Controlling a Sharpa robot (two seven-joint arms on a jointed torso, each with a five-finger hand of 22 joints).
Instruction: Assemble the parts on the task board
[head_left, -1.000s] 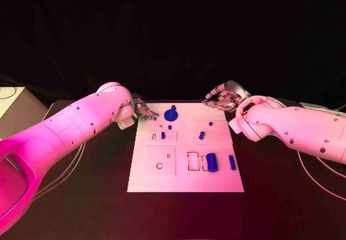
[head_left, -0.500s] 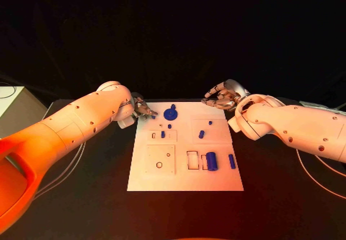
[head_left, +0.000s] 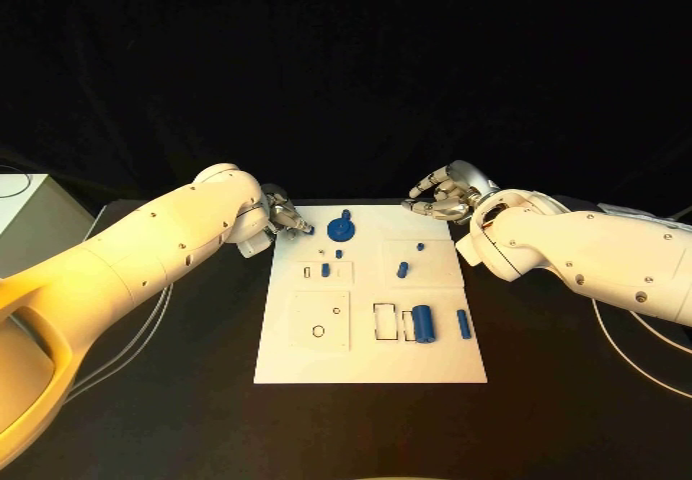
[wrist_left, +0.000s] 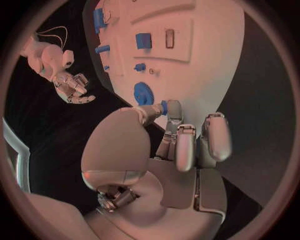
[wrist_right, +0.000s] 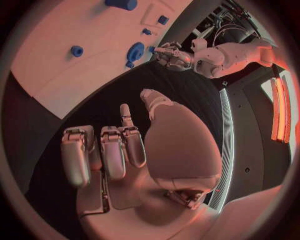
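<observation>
Looking at the table (head_left: 173, 400) from left to right: a pale box (head_left: 32, 215) sits at the far left edge, with thin cables (head_left: 137, 335) trailing beside the left arm. The left hand (head_left: 281, 222) hangs over the board's far left corner, fingers curled in. In the left wrist view there's a small blue part (wrist_left: 164, 106) right at its fingertips (wrist_left: 174, 111), pinched between thumb and finger as far as I can make out.

The board (head_left: 372, 365) lies flat mid-table. On it, starting left: a square plate with a ring (head_left: 319, 331) and a small hole, and farther back a small slot with a blue peg (head_left: 326, 270) beside it. Near the far edge sits a blue gear (head_left: 342, 229). Mid-board there's a short blue pin (head_left: 402, 270). Toward the near right, a rectangular frame (head_left: 387, 322), then a fat blue cylinder (head_left: 426, 325) just beside it, then a slim blue bar (head_left: 463, 322) a little apart. The board's near strip is bare white.

The right hand (head_left: 440, 197) floats just off the far right corner, over black table, fingers loosely curled and holding nothing. Another cable (head_left: 620, 355) runs along the right side. Behind everything it's just dark.
</observation>
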